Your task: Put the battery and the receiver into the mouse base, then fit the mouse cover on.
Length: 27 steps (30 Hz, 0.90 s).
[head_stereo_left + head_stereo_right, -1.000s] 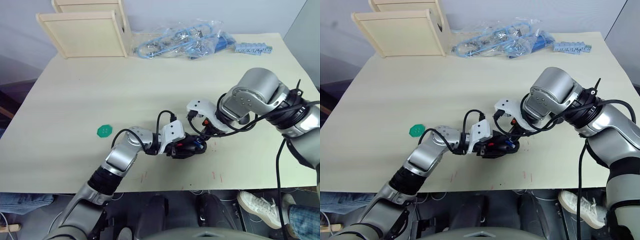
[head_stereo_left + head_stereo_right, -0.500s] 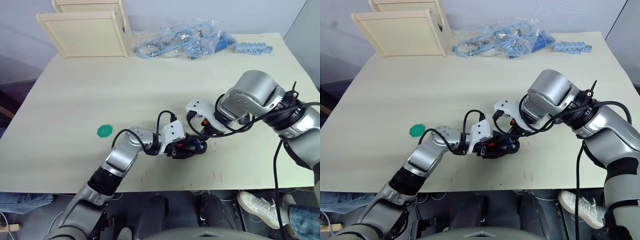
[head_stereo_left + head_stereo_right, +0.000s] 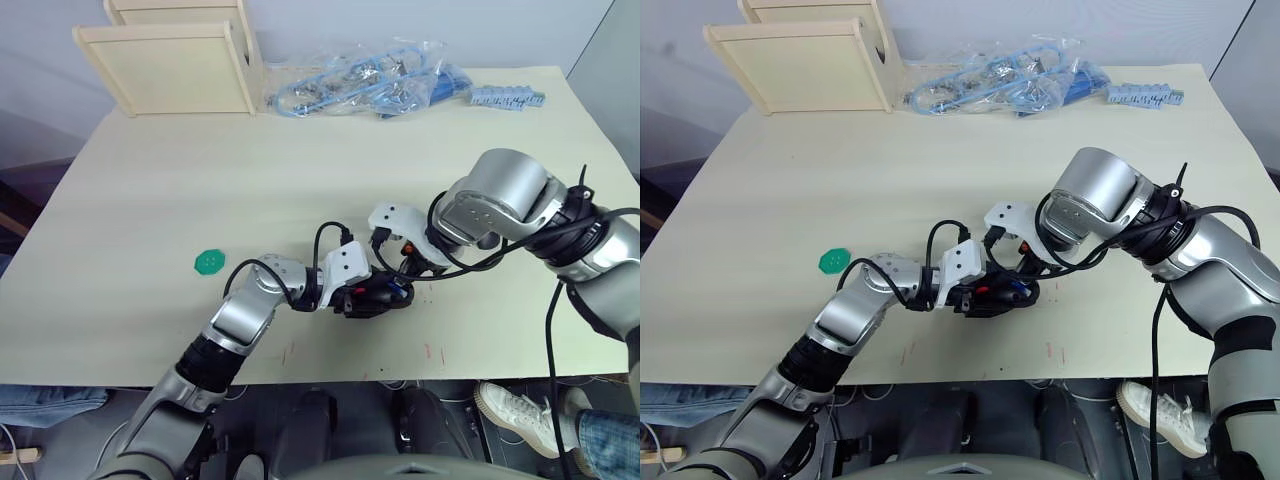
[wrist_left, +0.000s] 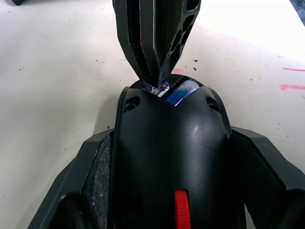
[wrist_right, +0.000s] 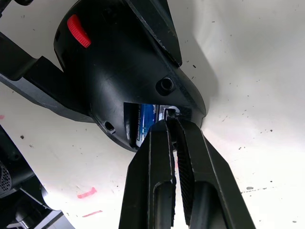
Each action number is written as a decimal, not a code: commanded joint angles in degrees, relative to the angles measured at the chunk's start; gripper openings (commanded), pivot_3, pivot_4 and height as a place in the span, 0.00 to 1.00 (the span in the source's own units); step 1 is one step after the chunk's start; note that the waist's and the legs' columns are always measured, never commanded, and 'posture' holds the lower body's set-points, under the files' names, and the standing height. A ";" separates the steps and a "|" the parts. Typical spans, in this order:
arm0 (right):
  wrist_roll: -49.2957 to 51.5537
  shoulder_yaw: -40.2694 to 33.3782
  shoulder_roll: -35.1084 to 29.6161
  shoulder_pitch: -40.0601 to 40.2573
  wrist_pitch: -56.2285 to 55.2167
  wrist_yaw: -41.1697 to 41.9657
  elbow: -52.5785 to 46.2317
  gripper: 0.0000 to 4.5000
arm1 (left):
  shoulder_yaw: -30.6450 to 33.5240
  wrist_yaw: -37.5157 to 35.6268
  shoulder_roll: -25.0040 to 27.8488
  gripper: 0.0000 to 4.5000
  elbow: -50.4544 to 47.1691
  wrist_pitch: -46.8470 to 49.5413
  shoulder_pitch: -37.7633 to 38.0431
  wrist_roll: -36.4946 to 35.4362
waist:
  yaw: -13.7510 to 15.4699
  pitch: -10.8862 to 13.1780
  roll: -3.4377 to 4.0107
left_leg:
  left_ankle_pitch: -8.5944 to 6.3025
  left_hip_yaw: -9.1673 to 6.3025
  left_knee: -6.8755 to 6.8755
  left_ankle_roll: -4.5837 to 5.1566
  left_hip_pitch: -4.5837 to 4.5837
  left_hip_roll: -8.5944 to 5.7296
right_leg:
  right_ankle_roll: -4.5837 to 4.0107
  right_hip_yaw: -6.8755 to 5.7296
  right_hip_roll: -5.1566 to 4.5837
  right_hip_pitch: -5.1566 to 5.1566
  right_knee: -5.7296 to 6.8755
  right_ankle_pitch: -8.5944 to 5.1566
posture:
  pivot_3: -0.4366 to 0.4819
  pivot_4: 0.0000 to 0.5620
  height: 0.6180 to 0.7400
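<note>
since a second ago, only the right arm's elbow has swung a little inward; the mouse base [image 3: 375, 295] and both end effectors sit where they were, at the near middle of the table [image 3: 150, 200].

nearest, the left end effector [image 4: 169, 191] grips the mouse base from both sides, one finger [image 4: 95, 181] against each flank, with the red scroll wheel [image 4: 181, 215] between them. the open bay at the base's far end holds the battery [image 5: 145, 119], lying in its slot with its blue-and-white wrap showing.

at that same end the right end effector [image 5: 172, 125] comes in from the opposite side, its two fingers pressed together with the tips at the bay's edge just beside the battery. a tiny silvery piece sits at the tips, perhaps the receiver [image 4: 159, 87], but it is too small to be sure.

farther left a green toothed disc [image 3: 209, 262] lies alone. along the far edge stand pale wooden boxes [image 3: 165, 65], a clear bag of blue parts [image 3: 360, 80] and a blue strip [image 3: 508, 97].
</note>
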 commanded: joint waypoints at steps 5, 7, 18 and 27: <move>-0.52 0.73 -0.26 1.73 0.28 0.53 -2.05 0.00 | -0.27 0.10 -0.34 0.67 -2.01 0.19 0.61 -0.58 | 0.01 -0.01 0.00 | 0.00 0.00 0.00 0.00 0.02 0.00 | 0.00 0.00 0.00 0.01 0.00 0.00 | 0.48 0.27 1.00; -0.60 0.59 -0.33 1.92 0.28 0.55 -2.07 0.07 | -0.31 0.17 -0.40 0.67 -2.02 0.21 0.62 -0.57 | 0.01 -0.01 0.00 | 0.00 0.00 0.00 0.00 0.02 0.00 | 0.00 0.00 0.00 0.01 0.00 0.00 | 0.48 0.27 1.00; 1.61 -5.42 -8.06 -1.00 0.28 3.29 -3.39 0.53 | -0.13 -0.18 -0.45 0.67 -1.06 -0.49 0.50 -0.58 | 0.17 -0.01 0.02 | 0.00 0.00 -0.02 0.00 0.00 -0.02 | 0.00 0.00 -0.03 0.01 -0.04 0.00 | 0.48 0.27 1.00; 3.40 -22.09 -16.68 11.47 -1.88 1.14 -16.33 0.53 | 0.29 -0.65 0.00 0.67 -0.43 -1.20 0.77 -0.65 | 0.34 0.00 0.01 | -0.01 0.03 -0.08 0.00 -0.05 -0.02 | 0.00 -0.05 -0.04 0.02 -0.12 0.00 | 0.48 0.27 1.00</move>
